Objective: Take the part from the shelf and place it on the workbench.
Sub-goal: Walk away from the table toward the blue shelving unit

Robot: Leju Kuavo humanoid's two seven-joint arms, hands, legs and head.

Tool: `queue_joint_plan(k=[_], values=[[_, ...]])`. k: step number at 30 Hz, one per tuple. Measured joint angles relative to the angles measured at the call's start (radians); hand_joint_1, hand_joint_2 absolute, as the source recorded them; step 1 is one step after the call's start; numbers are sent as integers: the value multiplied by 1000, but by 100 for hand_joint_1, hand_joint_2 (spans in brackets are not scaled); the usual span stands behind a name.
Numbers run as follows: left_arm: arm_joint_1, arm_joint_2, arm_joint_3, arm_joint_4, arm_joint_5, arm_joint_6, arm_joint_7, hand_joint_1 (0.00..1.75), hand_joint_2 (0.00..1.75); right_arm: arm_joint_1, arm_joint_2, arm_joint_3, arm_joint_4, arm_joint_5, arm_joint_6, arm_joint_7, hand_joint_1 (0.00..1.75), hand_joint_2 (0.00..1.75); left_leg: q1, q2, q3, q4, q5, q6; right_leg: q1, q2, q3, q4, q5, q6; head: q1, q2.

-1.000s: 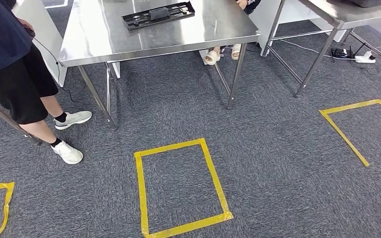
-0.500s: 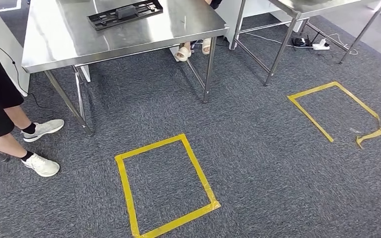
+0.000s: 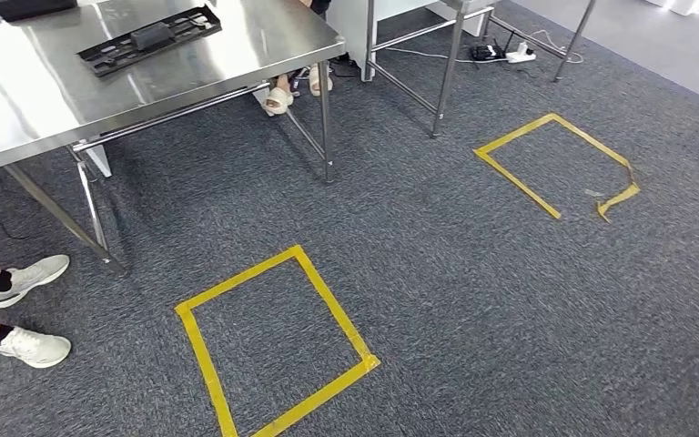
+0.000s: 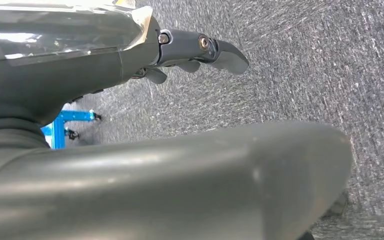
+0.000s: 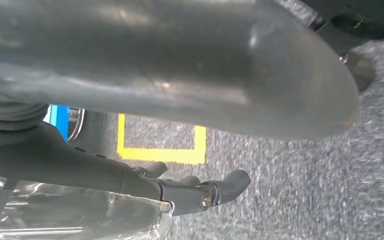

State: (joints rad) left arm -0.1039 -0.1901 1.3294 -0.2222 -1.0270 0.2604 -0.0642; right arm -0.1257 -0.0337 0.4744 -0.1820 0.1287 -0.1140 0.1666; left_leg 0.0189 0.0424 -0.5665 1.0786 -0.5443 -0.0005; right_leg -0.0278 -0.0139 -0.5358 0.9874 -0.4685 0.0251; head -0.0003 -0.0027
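Steel workbench (image 3: 237, 64), flat black slotted part (image 3: 150, 38) lying on top, far left.
View's swung right over nubby grey carpet (image 3: 473, 300); left hand (image 4: 200, 50) and right hand (image 5: 200, 192) hang empty, fingers apart.

A flat black part (image 3: 148, 39) lies on the steel surface (image 3: 45, 86) at the far left of the scene. The part is a long, narrow, open-framed piece with a raised dark block near its middle. It rests flat, set at a slant to the surface's near edge, its right end farther off than its left. The surface is a bright, reflective metal top on slender metal legs, standing on grey carpet.
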Motion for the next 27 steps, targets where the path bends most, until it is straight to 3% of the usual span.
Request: queue_joint_plan(k=[2, 3, 4, 5, 6, 8, 10, 12, 13, 15, 17, 19, 20, 21, 23, 25, 27], values=[[3, -4, 9, 3, 10, 15, 14, 0, 0, -12, 4, 12, 0, 23, 5, 6, 0, 0, 0, -37, -59, 130, -69, 1, 6, 21, -6, 0, 5, -11, -2, 0], [5, -5, 13, 4, 13, 20, 20, 0, 0, -18, 7, 18, 0, 32, 7, 10, 0, 0, 0, -43, -86, 189, -91, 1, 8, 34, -8, 1, 7, -15, -2, 0], [7, -6, 16, 5, 14, 23, 25, 0, 0, -20, 9, 25, 0, 38, 9, 13, 0, 0, 0, -45, -99, 213, -92, 2, 10, 46, -9, 2, 8, -15, -1, 0], [7, -7, 19, 6, 15, 25, 27, 0, 0, -22, 11, 30, 0, 42, 10, 15, 0, 0, 1, -46, -95, 203, -74, 4, 11, 59, -9, 3, 8, -15, -2, 0], [7, -8, 22, 7, 15, 26, 28, 0, 0, -23, 13, 34, 0, 44, 11, 17, 0, 0, 2, -50, -73, 157, -42, 5, 10, 71, -9, 5, 8, -15, -2, 0], [7, -8, 25, 8, 15, 28, 28, 0, 0, -28, 16, 41, 0, 46, 13, 18, 0, 0, 7, -89, -12, 27, 20, 8, 13, 95, -15, 16, 6, -11, -2, 0], [6, -9, 28, 8, 17, 33, 33, 0, 0, -35, 18, 46, 0, 50, 13, 19, 0, 0, 8, -118, 16, -42, 39, 12, 16, 116, -28, 25, 6, -1, 0, 0], [4, -12, 30, 10, 20, 52, 48, 0, 0, -38, 18, 51, 0, 63, 16, 19, 0, 0, 2, -100, 15, -47, 40, 24, 14, 135, -41, 24, 10, 15, 0, 0], [3, -16, 32, 10, 22, 68, 59, 0, 0, -38, 18, 55, 0, 74, 20, 21, 0, 0, 0, -88, 17, -51, 43, 33, 12, 129, -48, 27, 10, 21, 0, 0], [2, -26, 34, 11, 24, 109, 77, 0, 0, -45, 21, 69, 0, 97, 30, 30, 0, 0, 2, -62, 20, -58, 51, 48, 14, 82, -76, 79, -17, 25, 4, 0], [3, -39, 37, 11, 24, 149, 90, 0, 0, -61, 26, 83, -1, 117, 41, 42, 0, 0, -1, -32, 17, -59, 53, 54, 14, 35, -137, 205, -73, 21, 9, 0], [4, -50, 37, 13, 24, 175, 97, 0, 0, -73, 30, 94, -2, 131, 47, 54, 0, 0, -2, -3, 15, -59, 52, 55, 11, 25, -185, 305, -107, 27, 10, 0], [4, -54, 37, 13, 23, 182, 98, 0, 0, -77, 32, 98, -2, 134, 49, 60, 0, 0, -2, 10, 14, -59, 52, 54, 9, 22, -181, 304, -101, 34, 10, 0], [4, -58, 37, 13, 23, 185, 96, 0, 0, -79, 32, 100, -2, 136, 51, 64, 0, 0, -1, 20, 15, -59, 51, 53, 7, 15, -154, 258, -82, 43, 10, 0], [5, -63, 37, 14, 23, 180, 87, 0, 0, -85, 33, 103, -3, 134, 57, 69, 0, 0, -2, 40, 20, -58, 47, 46, 8, -25, -73, 112, -32, 55, 12, 0], [7, -65, 37, 15, 23, 161, 67, 0, 0, -91, 32, 104, -4, 123, 61, 70, 0, 0, -8, 58, 26, -58, 42, 35, 14, -55, -30, 28, -6, 45, 11, 0], [7, -65, 37, 14, 20, 129, 44, 0, 0, -89, 28, 99, -4, 103, 58, 68, 0, 0, -10, 76, 35, -62, 38, 23, 19, -43, -32, 22, -3, 28, 9, 0]])
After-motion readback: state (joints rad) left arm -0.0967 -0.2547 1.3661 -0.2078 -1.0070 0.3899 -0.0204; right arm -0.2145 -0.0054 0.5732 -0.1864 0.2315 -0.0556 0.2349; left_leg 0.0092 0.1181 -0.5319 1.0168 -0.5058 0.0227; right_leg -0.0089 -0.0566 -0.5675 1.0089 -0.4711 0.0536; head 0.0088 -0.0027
